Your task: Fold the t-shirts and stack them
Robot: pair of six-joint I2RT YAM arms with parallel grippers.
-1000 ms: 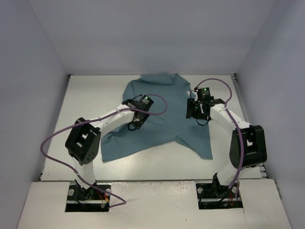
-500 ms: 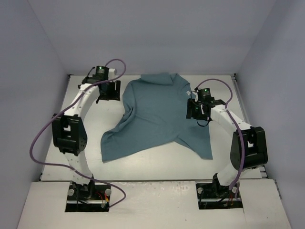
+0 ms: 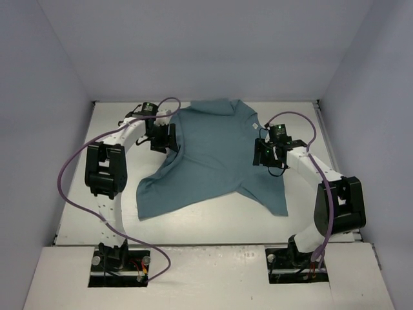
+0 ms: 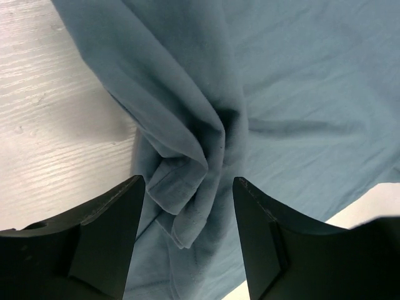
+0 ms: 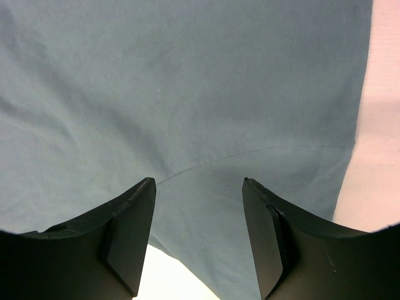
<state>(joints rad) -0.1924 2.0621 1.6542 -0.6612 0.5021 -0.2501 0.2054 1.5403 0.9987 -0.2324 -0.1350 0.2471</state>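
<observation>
The teal-blue t-shirt [image 3: 216, 152] lies crumpled on the white table [image 3: 77, 194], collar toward the right. My left gripper [image 3: 164, 137] hangs at the shirt's left edge. In the left wrist view its jaws stand open [image 4: 187, 206] on either side of a bunched, hemmed fold of the shirt [image 4: 187, 181], not pinching it. My right gripper [image 3: 266, 155] hovers over the shirt's right side. In the right wrist view it is open [image 5: 199, 212] above flat cloth [image 5: 187, 94] crossed by a curved seam, with nothing held.
Pale walls close the table in at the back [image 3: 206, 51], left and right. Purple cables [image 3: 64, 187] loop off both arms. Bare table shows left of the shirt [image 4: 50, 125] and past its right edge [image 5: 381, 125].
The left arm swung off the shirt's lower left to the back-left corner, then came back to the shirt's left edge, its jaws narrowing. The right gripper shifted slightly nearer.
</observation>
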